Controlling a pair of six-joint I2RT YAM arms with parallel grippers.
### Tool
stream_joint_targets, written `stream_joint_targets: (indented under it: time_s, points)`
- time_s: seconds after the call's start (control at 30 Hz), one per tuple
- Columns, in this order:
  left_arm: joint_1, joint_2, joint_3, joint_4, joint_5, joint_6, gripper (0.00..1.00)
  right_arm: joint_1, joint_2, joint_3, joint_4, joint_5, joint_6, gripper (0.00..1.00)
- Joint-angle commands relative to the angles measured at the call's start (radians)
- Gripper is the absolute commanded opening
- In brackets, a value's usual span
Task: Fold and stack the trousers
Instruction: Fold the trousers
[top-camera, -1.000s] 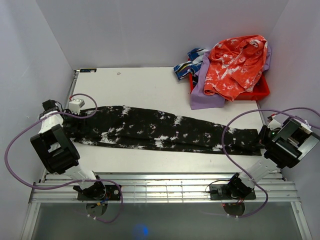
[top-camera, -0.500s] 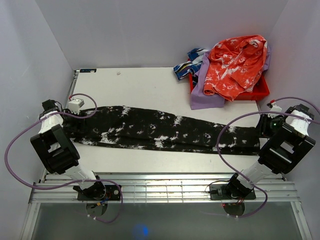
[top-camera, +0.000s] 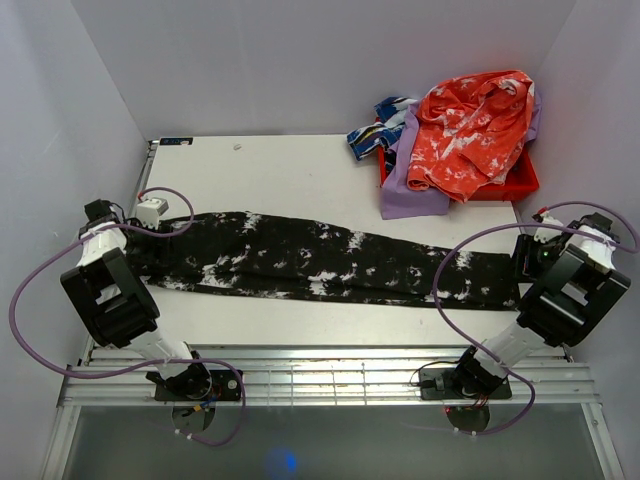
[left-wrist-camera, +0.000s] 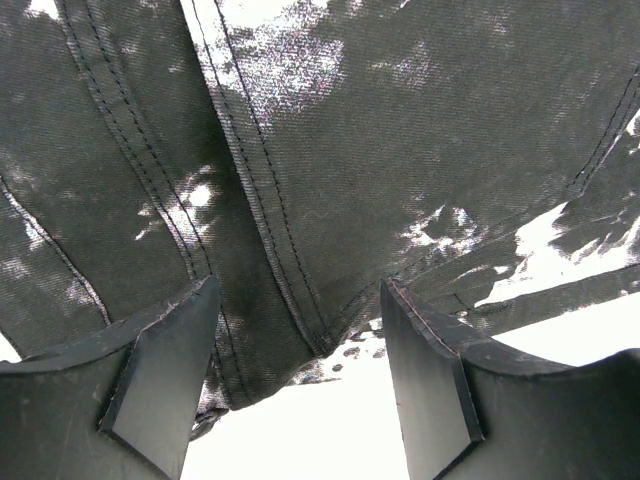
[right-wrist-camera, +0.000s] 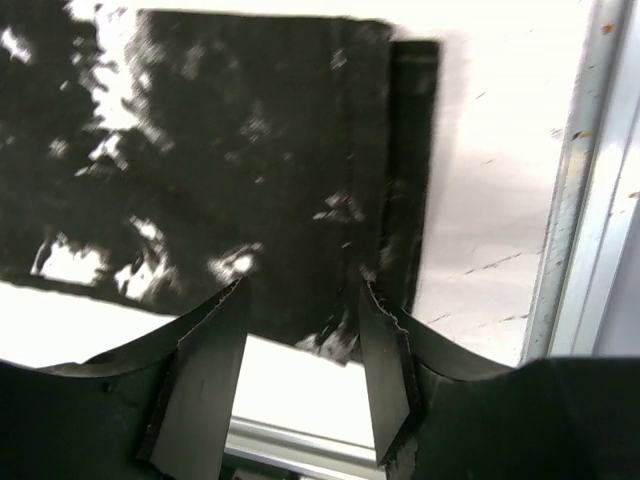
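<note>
Two end effectors, both parted, neither pinching cloth.

Left end effector (left-wrist-camera: 300, 300): jaws wide, set low over the wider end of the trousers (top-camera: 320, 262). A doubled stitched seam runs straight ahead of it and ends between the fingers.

Right end effector (right-wrist-camera: 302, 290): jaws at a middling gap, over the opposite end. The squared hem lies ahead of it and slightly to its right; the view is blurred.

The trousers lie flat in one long strip on the worktop (top-camera: 280, 170), reaching from one end effector to the other.

Handling, my estimate: woven, denim-like cloth, limp, fairly heavy for fabric, not slippery, nothing fragile. It would sag and drag if lifted from a single point. The best hold looks to be the thick edges: the seam under the left and the hem corner under the right, both layers caught together. A pinch on the top layer alone would peel the legs apart.

Far beyond the right end effector: a heap of other garments (top-camera: 460, 130), orange-red on top, over a red bin (top-camera: 525, 185), not touching the trousers.
</note>
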Motion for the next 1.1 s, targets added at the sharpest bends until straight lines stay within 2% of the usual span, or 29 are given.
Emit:
stream_joint_targets:
  time_s: [0.0,0.2,0.37,0.6,0.67,0.73,0.83,0.93,0.97,1.0,1.07]
  points:
    - [0.004,-0.012,0.005,0.000,0.011,0.003,0.76,0.002,0.050,0.011,0.097,0.012,0.063,0.52]
    - [0.006,-0.009,0.005,-0.001,0.012,0.000,0.76,0.014,0.092,-0.017,0.171,0.036,0.065,0.50]
    - [0.004,-0.009,0.005,0.000,0.014,-0.003,0.76,0.036,0.124,-0.031,0.175,0.035,0.062,0.42]
    - [0.004,-0.010,-0.010,0.019,0.001,-0.006,0.76,0.039,0.135,0.018,0.085,-0.016,0.054,0.22]
    - [0.004,-0.007,-0.010,0.023,0.004,-0.012,0.76,0.039,0.122,0.047,0.068,-0.020,0.050,0.08]
    - [0.006,-0.018,-0.012,0.026,0.014,-0.012,0.75,0.038,0.112,0.070,0.036,-0.028,0.047,0.08]
    - [0.009,-0.079,-0.018,0.002,0.075,0.061,0.73,0.036,0.072,0.127,-0.028,-0.037,0.033,0.08]
    - [0.010,-0.226,-0.042,-0.061,0.229,0.248,0.72,0.036,0.024,0.176,-0.078,-0.042,0.010,0.08]
    - [0.010,-0.268,-0.050,-0.094,0.338,0.323,0.72,0.036,0.015,0.182,-0.084,-0.042,0.007,0.08]
    - [0.009,-0.311,-0.064,-0.136,0.386,0.487,0.72,0.037,0.015,0.189,-0.090,-0.034,-0.002,0.08]
    - [-0.037,-0.418,-0.084,-0.230,0.434,0.616,0.72,0.037,0.027,0.187,-0.096,-0.022,-0.012,0.08]
